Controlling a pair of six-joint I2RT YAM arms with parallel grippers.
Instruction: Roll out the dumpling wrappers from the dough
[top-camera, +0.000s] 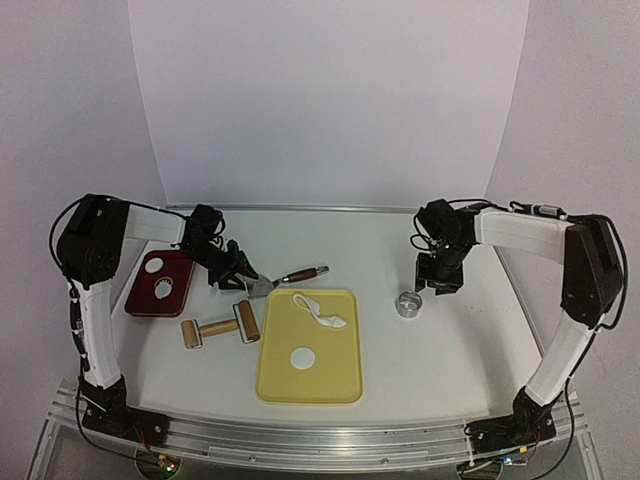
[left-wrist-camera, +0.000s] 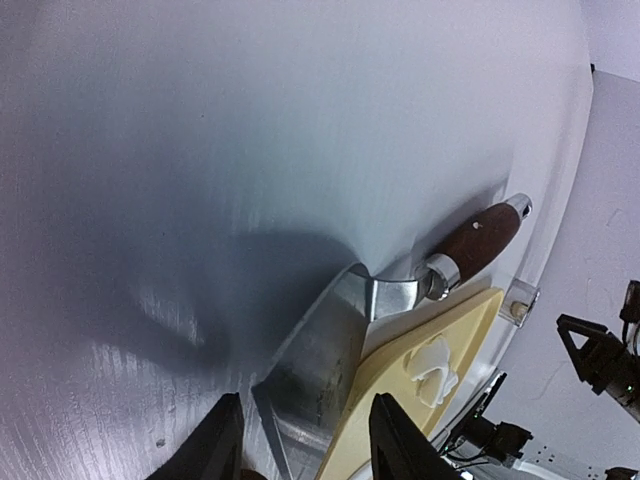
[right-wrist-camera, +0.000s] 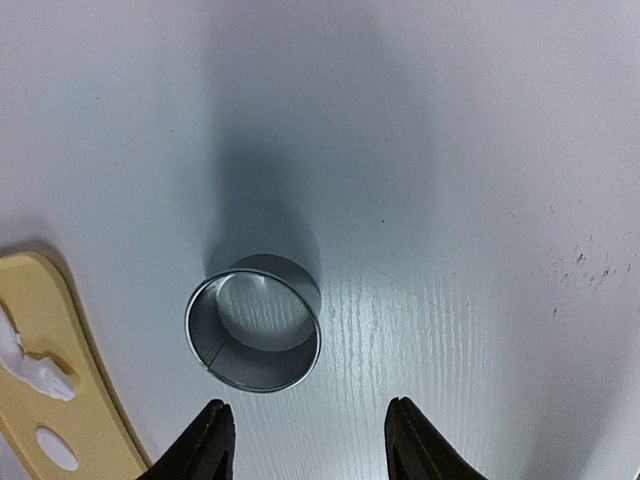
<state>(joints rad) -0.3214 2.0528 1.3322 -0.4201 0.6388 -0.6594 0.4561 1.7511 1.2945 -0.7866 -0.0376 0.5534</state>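
Observation:
One dumpling wrapper (top-camera: 302, 357) lies on the yellow board (top-camera: 335, 375), and it also shows in the right wrist view (right-wrist-camera: 56, 448). Two more wrappers (top-camera: 154, 265) (top-camera: 166, 291) lie on the red plate (top-camera: 140, 300). An irregular dough scrap (top-camera: 322, 312) sits at the board's far end. My left gripper (top-camera: 238, 272) (left-wrist-camera: 305, 445) is open and empty, with the metal scraper's blade (left-wrist-camera: 320, 370) below and between its fingers. My right gripper (top-camera: 437, 280) (right-wrist-camera: 305, 440) is open and empty just behind the metal ring cutter (top-camera: 408, 304) (right-wrist-camera: 255, 322).
A wooden rolling pin (top-camera: 220, 328) lies left of the board. The scraper's wooden handle (top-camera: 305, 272) (left-wrist-camera: 480, 240) points right, past the board's far edge. The board's corner (left-wrist-camera: 400, 390) with the scrap (left-wrist-camera: 435, 368) lies beside the blade.

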